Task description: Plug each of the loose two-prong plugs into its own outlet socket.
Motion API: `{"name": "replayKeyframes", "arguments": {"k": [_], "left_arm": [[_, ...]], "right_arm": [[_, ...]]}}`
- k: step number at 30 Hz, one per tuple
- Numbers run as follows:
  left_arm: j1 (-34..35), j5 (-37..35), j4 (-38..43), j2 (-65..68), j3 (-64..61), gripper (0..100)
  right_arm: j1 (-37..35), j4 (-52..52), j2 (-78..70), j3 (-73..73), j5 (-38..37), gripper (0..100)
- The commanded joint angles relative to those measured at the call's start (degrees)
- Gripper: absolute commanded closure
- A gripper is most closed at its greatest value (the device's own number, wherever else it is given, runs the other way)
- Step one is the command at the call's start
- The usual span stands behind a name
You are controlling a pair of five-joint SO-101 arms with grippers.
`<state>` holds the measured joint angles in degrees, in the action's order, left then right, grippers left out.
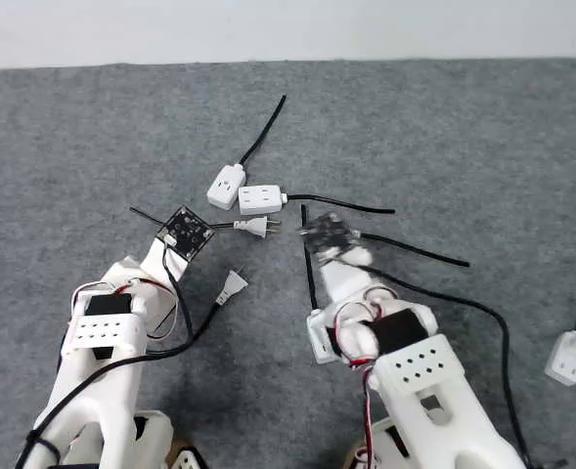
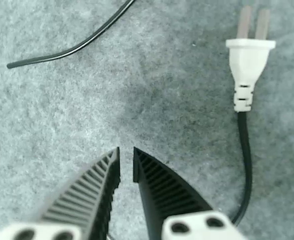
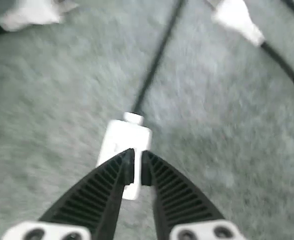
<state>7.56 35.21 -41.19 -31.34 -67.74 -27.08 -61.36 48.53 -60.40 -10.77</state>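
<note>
Two white outlet sockets (image 1: 226, 186) (image 1: 260, 199) lie together mid-table. One two-prong plug (image 1: 256, 227) rests just below them, and a second plug (image 1: 232, 285) (image 2: 249, 55) lies loose beside my left gripper (image 1: 185, 234) (image 2: 126, 152), which is shut on nothing over bare carpet. My right gripper (image 1: 329, 236) (image 3: 137, 155) is shut just above the end of a white rectangular block (image 3: 124, 142) with a black cable (image 3: 156, 65). Its face is hidden, so I cannot tell plug from socket.
Short black cable stubs (image 1: 268, 122) (image 1: 415, 249) (image 2: 62, 50) cross the grey carpet (image 1: 464, 137). More white sockets (image 1: 571, 357) sit at the right edge. Two blurred white pieces (image 3: 32, 12) (image 3: 236, 20) lie beyond the right gripper.
</note>
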Motion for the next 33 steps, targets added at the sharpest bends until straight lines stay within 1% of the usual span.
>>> {"name": "replayKeyframes", "arguments": {"k": [1,4,7,11,13,16,19,25,29,33], "left_arm": [[4.84,-8.09,6.15,-1.58,1.80,95],[10.55,-17.93,13.89,-1.58,2.07,95],[17.58,-27.96,20.92,-1.67,2.24,95],[25.93,-40.35,23.30,-1.67,4.70,95],[27.96,-44.48,24.53,-1.58,4.88,95],[28.22,-45.19,25.41,-1.58,4.79,95],[28.40,-45.19,25.41,-1.58,4.79,95],[28.40,-45.01,24.97,-1.58,4.79,95],[28.22,-40.26,24.62,-1.41,4.70,95],[28.13,-39.82,23.38,-1.58,4.79,95]], "right_arm": [[-8.13,-3.21,-1.01,7.91,-10.37,86.9],[-12.44,-0.66,-5.67,9.76,-19.87,87.0],[-13.76,5.85,-10.77,10.64,-26.99,87.0],[-15.34,13.93,-18.51,12.48,-35.43,87.0],[-16.75,15.34,-23.08,14.95,-39.03,86.6],[-18.24,15.78,-30.90,21.10,-43.69,86.5],[-19.47,15.69,-39.96,28.31,-46.77,86.4],[-21.32,15.43,-56.22,39.12,-49.41,86.4],[-20.97,15.34,-61.05,43.34,-49.85,86.4],[-19.91,15.60,-62.73,44.40,-50.73,86.4]]}}
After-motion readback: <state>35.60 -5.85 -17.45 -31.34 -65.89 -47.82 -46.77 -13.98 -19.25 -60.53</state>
